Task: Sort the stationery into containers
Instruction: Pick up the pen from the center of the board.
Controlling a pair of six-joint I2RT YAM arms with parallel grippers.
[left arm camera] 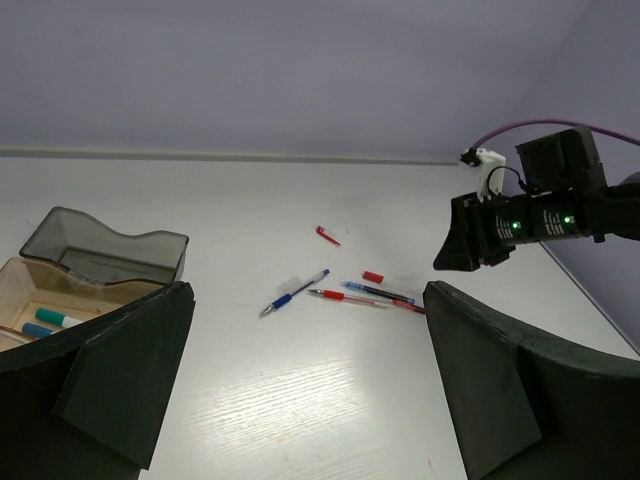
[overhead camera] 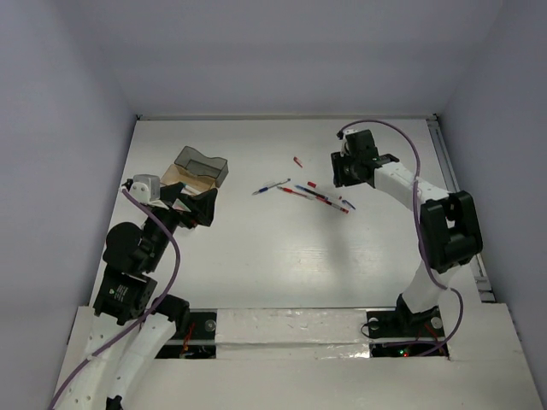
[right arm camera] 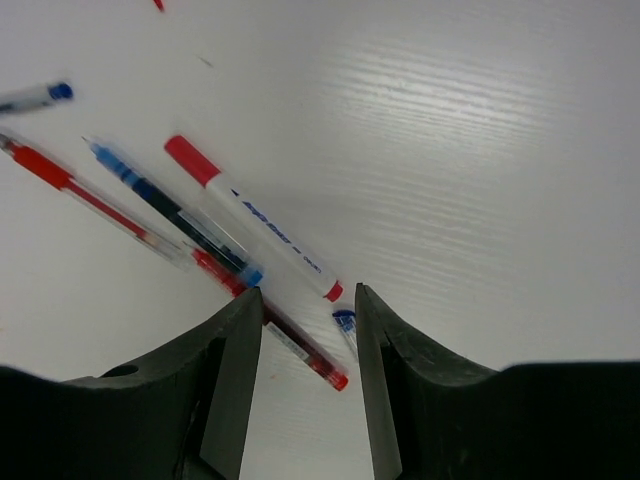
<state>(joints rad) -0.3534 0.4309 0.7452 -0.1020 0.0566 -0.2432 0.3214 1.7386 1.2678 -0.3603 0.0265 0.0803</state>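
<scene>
Two containers stand touching at the far left of the tabletop [overhead camera: 282, 256]: a smoky grey tray [left arm camera: 105, 245] and a clear tan tray [left arm camera: 30, 285]. In the tan tray a teal-capped marker [left arm camera: 55, 318] and a blue-capped one [left arm camera: 38, 330] are laid. A blue pen [left arm camera: 295, 292], a red pen [left arm camera: 345, 297], a red-capped white marker [right arm camera: 255, 220] and a small red piece [left arm camera: 327, 235] are scattered mid-tabletop. The left pincer [overhead camera: 192, 203] is spread wide beside the trays, gripping nothing. The right pincer [right arm camera: 308, 310] is parted over the marker's end, nothing held.
</scene>
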